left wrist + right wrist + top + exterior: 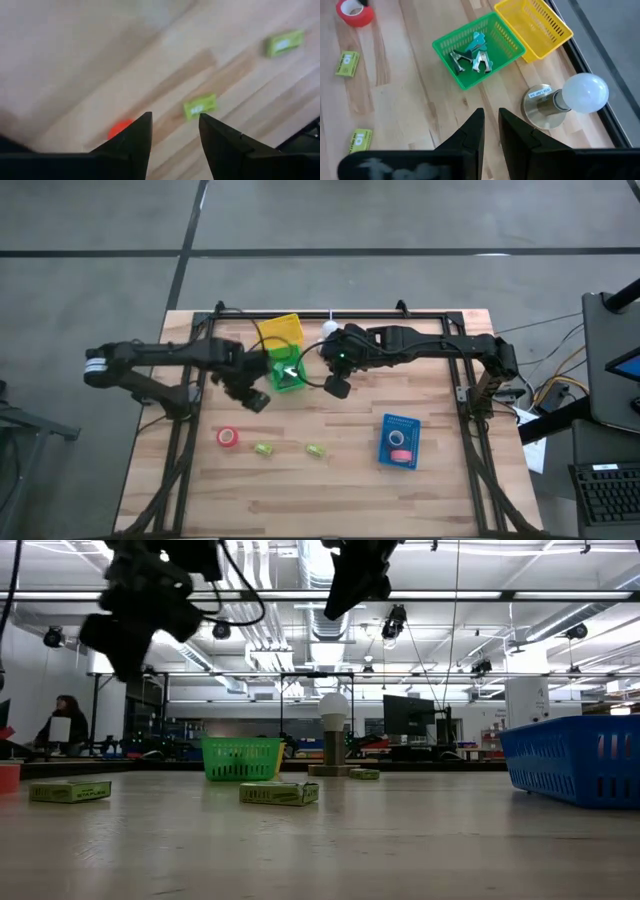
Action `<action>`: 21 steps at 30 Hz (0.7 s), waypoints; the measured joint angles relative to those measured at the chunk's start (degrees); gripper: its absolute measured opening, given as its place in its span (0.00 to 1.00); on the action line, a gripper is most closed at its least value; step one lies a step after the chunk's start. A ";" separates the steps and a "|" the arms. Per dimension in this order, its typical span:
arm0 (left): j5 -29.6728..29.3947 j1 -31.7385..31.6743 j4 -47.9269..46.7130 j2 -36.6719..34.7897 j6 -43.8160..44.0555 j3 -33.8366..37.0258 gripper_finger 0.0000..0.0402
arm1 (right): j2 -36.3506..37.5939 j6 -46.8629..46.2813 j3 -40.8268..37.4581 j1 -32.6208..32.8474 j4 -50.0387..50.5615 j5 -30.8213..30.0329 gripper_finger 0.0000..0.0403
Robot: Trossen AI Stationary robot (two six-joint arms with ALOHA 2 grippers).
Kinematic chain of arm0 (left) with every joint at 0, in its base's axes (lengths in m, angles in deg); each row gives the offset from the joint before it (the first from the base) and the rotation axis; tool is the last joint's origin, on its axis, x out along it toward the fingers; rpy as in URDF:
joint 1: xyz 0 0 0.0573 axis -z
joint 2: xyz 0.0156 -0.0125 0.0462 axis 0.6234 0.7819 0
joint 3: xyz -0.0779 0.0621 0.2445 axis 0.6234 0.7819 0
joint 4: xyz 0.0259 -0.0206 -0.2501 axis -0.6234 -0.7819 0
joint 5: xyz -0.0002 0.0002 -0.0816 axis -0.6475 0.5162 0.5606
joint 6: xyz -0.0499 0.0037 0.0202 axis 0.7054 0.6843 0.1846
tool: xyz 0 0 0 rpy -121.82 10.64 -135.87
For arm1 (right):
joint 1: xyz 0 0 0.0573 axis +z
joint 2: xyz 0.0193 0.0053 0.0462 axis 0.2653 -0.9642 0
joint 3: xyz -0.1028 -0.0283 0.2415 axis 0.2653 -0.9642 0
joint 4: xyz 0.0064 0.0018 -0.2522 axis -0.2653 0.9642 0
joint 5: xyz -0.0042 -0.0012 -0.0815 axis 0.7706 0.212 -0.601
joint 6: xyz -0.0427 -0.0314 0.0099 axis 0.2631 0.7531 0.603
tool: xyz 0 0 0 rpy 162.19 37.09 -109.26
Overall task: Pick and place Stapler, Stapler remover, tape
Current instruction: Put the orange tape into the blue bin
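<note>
Nearest the low camera, two green boxes lie flat on the wooden table. At their nine o'clock from above sits red tape; another roll rests in the blue tray. Left gripper and right gripper, both empty with fingers parted, flank the green basket of staple removers.

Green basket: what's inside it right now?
The green basket holds a few metal staple removers, at least one with a teal grip. Its floor under them is hidden. No tape inside.
</note>
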 joint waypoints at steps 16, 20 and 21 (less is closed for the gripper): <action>-7.01 19.86 -0.11 -1.31 25.98 16.32 0.41 | -0.02 0.98 0.01 0.04 -0.59 0.12 0.13; -5.11 20.46 0.81 -1.26 26.36 19.60 0.41 | -0.02 0.90 0.01 0.04 -0.56 0.16 0.13; -4.14 20.46 1.57 -1.26 26.14 20.50 0.41 | -0.02 0.83 0.00 0.04 -0.57 0.23 0.13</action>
